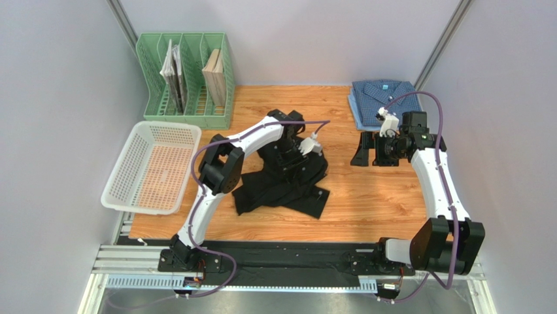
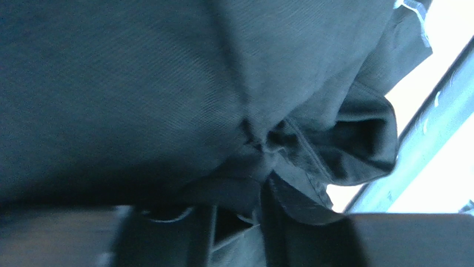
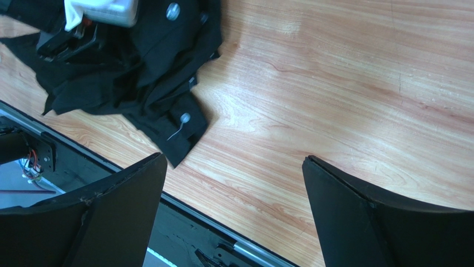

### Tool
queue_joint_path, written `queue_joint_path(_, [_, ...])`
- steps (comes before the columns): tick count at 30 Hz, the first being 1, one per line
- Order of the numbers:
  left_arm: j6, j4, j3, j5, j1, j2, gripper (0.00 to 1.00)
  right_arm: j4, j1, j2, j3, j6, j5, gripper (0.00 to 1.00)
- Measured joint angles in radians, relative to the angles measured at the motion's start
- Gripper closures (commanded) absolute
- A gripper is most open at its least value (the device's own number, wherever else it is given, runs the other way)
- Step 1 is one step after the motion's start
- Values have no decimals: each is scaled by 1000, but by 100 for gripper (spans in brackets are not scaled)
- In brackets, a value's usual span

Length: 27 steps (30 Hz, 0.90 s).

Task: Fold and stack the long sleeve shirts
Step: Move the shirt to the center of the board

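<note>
Top external view, from the left: the left gripper is sunk into the black shirt, which lies crumpled in a heap at the middle of the table. Its wrist camera sees only dark cloth pressed close, so I cannot tell whether the jaws are clamped on the fabric or parted. This shirt looks light, limp and thin. It will likely sag and bunch wherever it is lifted, so a firm seam makes the better hold: collar, shoulder or hem corner. A buttoned cuff pokes out on the near side and would suit a pinch. Further right, the right gripper hangs spread wide over bare wood, holding nothing. Behind it, at the far right corner, the blue shirt lies neatly folded.
</note>
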State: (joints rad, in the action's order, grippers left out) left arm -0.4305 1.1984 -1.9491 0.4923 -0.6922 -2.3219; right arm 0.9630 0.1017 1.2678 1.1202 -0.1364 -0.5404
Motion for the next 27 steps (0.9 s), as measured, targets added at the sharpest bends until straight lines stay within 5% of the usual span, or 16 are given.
queue_joint_path(3, [66, -27, -138, 36, 7, -32, 1, 11, 0, 36, 54, 0, 0, 0])
queue_joint_path(7, [120, -137, -76, 128, 38, 133, 1, 12, 0, 44, 137, 0, -12, 0])
queue_joint_path(12, [140, -217, 195, 225, 191, 620, 1, -10, -14, 44, 150, 1, -64, 0])
queue_joint_path(17, [58, -233, 368, 236, 323, 922, 7, -89, -125, 42, 65, 6, -57, 4])
queue_joint_path(22, [-30, -214, 616, 217, 283, 991, 7, -147, -349, 95, 61, -28, 21, 7])
queue_joint_path(27, [8, -222, 724, 316, 510, 965, 1, -205, -628, 250, 129, -127, 212, 4])
